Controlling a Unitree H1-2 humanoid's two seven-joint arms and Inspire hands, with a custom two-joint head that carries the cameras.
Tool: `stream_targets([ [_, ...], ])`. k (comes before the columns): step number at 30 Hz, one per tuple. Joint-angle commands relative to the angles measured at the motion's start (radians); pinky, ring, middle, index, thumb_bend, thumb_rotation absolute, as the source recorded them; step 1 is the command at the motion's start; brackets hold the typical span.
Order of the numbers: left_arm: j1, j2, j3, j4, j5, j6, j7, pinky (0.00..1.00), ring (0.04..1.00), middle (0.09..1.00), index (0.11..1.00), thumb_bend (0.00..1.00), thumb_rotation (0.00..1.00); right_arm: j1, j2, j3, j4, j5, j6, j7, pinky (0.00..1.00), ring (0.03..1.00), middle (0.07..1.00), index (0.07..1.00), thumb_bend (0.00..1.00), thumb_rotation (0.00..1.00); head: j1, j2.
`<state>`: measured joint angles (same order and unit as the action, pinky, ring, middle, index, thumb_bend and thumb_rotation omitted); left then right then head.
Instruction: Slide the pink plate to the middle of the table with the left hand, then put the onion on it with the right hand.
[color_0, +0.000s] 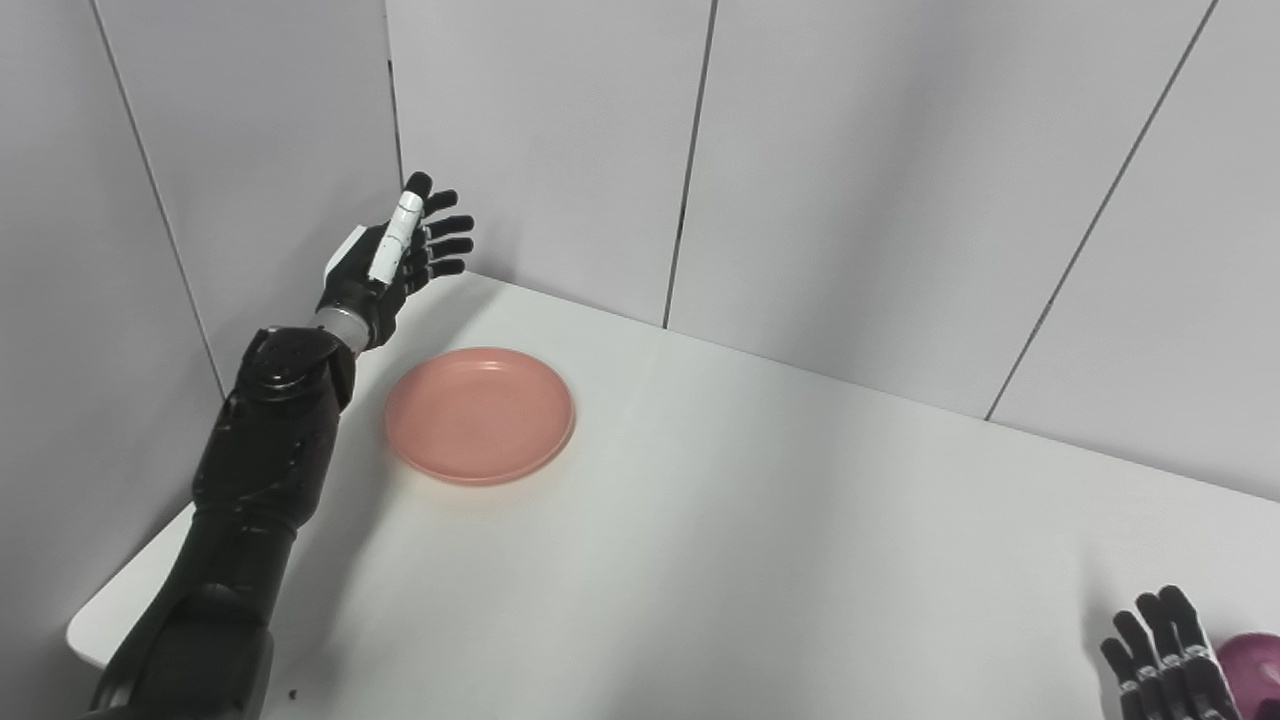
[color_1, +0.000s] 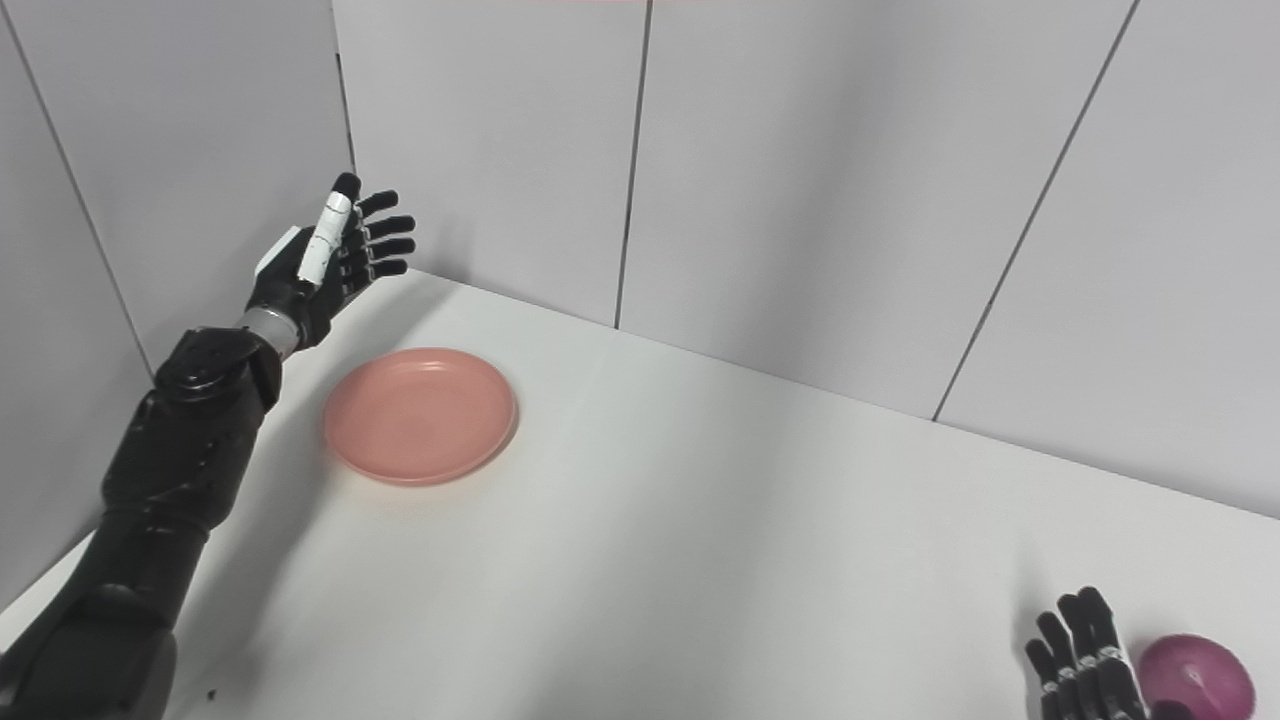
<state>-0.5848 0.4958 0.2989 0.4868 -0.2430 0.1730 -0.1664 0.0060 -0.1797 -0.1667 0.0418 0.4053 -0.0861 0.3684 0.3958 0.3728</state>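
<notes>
We see a pink plate (color_1: 420, 415), round, shallow, salmon-toned with a low raised rim and nothing on it, lying flat on the white surface (color_1: 700, 520) toward 10 o'clock from the middle. Our left hand (color_1: 335, 250) is raised above the far left corner, at 11 o'clock from the plate, fingers spread and holding nothing, clear of the rim. The onion (color_1: 1195, 675) is a smooth, glossy purple ball sitting on the surface at the 5 o'clock corner, well apart from the plate. Our right hand (color_1: 1085, 655) sits just left of the onion, fingers extended and apart; we cannot tell whether it touches the onion.
</notes>
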Motion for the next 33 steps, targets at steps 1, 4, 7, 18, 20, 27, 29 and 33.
stream_targets([
  [1,-0.101,0.059,0.015,0.003,0.008,-0.09,0.011,0.8,0.798,0.809,0.853,0.9,0.93,0.115,0.043,0.006,0.177,-0.001,-0.035,0.003,1.0,1.0,0.991,1.0,0.77,1.0,-0.002,0.004],
  [4,-0.104,0.064,0.022,0.041,0.004,-0.098,0.008,0.79,0.785,0.796,0.844,0.89,0.92,0.126,0.044,0.007,0.164,0.0,-0.031,0.002,1.0,1.0,0.989,1.0,0.76,1.0,-0.006,0.013],
  [7,-0.109,0.07,0.029,0.085,0.0,-0.107,0.005,0.8,0.782,0.792,0.851,0.89,0.9,0.134,0.045,0.007,0.15,0.001,-0.021,-0.001,1.0,1.0,0.986,1.0,0.77,1.0,-0.006,0.016],
  [18,-0.119,0.082,0.016,0.256,0.014,-0.198,0.001,0.83,0.834,0.795,0.843,0.86,0.91,0.143,0.045,0.007,0.14,0.005,-0.014,0.0,1.0,1.0,0.983,1.0,0.76,1.0,-0.001,0.022],
  [20,-0.116,0.084,0.014,0.27,0.016,-0.201,0.003,0.83,0.855,0.799,0.84,0.86,0.91,0.142,0.045,0.006,0.139,0.005,-0.011,-0.002,1.0,1.0,0.983,1.0,0.76,1.0,0.001,0.022],
  [27,-0.083,0.089,0.017,0.28,-0.007,-0.184,-0.034,0.79,0.783,0.77,0.843,0.86,0.92,0.134,0.04,0.005,0.153,0.011,-0.019,0.009,1.0,1.0,0.987,1.0,0.76,1.0,0.0,0.022],
  [29,-0.065,0.084,0.018,0.28,-0.012,-0.192,-0.047,0.79,0.788,0.782,0.856,0.87,0.92,0.136,0.04,0.005,0.149,0.006,-0.019,0.005,1.0,1.0,0.985,1.0,0.76,1.0,-0.001,0.023],
  [33,-0.046,0.071,0.025,0.297,-0.025,-0.214,-0.073,0.78,0.784,0.784,0.843,0.87,0.9,0.141,0.038,0.005,0.139,0.007,-0.009,0.002,1.0,1.0,0.988,1.0,0.76,1.0,-0.001,0.027],
])
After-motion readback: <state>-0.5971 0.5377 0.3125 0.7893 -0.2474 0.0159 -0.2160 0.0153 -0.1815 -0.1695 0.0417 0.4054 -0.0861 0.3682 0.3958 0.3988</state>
